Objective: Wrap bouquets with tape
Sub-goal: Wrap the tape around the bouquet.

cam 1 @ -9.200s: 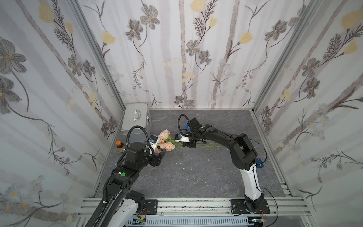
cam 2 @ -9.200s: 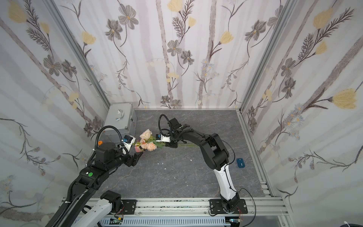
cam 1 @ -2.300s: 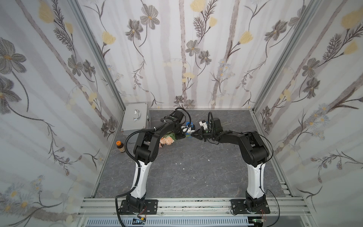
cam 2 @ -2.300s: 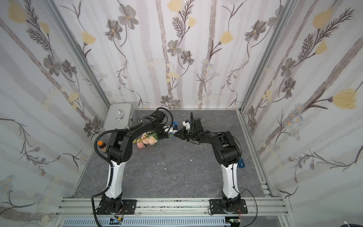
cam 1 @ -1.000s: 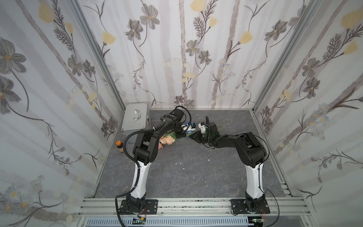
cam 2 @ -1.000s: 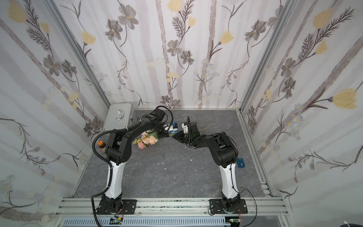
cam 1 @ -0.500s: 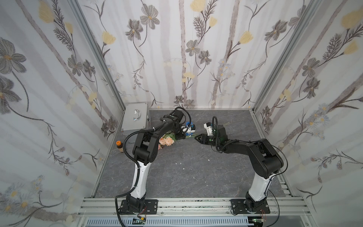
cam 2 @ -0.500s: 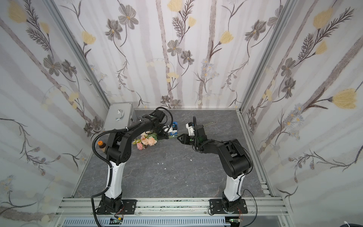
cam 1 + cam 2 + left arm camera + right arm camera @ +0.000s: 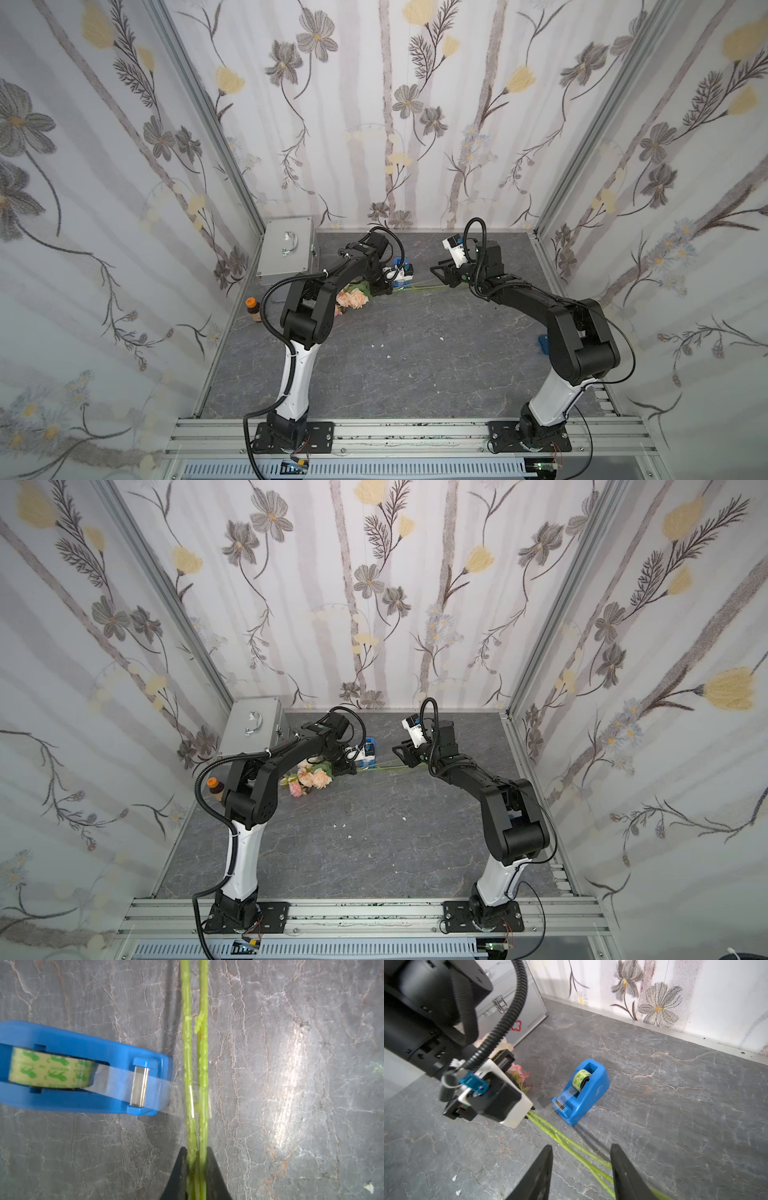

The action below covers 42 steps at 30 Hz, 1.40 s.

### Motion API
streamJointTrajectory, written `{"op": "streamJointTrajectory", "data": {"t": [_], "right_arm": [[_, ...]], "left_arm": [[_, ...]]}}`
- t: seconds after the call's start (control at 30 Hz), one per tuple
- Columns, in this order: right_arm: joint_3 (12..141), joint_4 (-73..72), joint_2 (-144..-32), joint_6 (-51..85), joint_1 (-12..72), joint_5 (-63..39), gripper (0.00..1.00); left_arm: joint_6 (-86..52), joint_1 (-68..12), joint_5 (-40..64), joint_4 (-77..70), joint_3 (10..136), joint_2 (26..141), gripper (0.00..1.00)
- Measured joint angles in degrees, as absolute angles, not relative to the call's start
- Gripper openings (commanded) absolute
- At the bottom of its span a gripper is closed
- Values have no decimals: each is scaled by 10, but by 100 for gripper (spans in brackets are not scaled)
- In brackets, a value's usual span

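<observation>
Bouquet (image 9: pixel 353 298) lies on the floor (image 9: pixel 291 1064), its stems (image 9: pixel 195 1053) passing just beside the blade (image 9: pixel 139 1086) end of the dispenser (image 9: pixel 83 1093). Nearest me, my left gripper (image 9: pixel 195 1153) is clamped on the stems. A clear strip of tape (image 9: pixel 200 1101) runs from the roll (image 9: pixel 49 1068) over the blade and across both stems. Farther along the stems, beyond the dispenser, my right gripper (image 9: pixel 581 1147) hangs with its jaws apart, holding nothing. I'd hold the left clamp firm, pinch the strip's free end, fold it snugly under the stems, then tear against the blade.
</observation>
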State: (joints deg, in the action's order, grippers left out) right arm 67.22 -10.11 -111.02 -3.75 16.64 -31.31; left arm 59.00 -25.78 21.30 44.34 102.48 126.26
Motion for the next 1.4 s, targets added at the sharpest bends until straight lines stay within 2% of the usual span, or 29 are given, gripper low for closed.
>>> {"op": "streamJointTrajectory", "data": {"t": [0.13,0.27,0.4,0.6,0.73,0.93,1.1,1.4], "right_arm": [[712,-115,-1125,17,150,-347,46],[630,-130,-1092,51,166,-345,48],[537,-181,-1031,-47,204,-313,56],[502,-246,-1008,-172,233,-256,57],[485,-258,-985,-318,259,-255,55],[438,-234,-959,-518,266,-254,43],[467,-195,-1009,-626,293,-254,44],[551,-225,-1129,-662,320,-206,41]], "left_arm": [[590,-258,217,446,1033,1265,0],[590,-258,222,449,1037,1267,0],[590,-258,227,453,1037,1267,0],[590,-257,230,457,1037,1267,0],[590,-255,232,463,1037,1267,0],[590,-255,238,473,1044,1267,0],[590,-255,248,478,1051,1267,0],[590,-255,263,498,1055,1274,0]]}}
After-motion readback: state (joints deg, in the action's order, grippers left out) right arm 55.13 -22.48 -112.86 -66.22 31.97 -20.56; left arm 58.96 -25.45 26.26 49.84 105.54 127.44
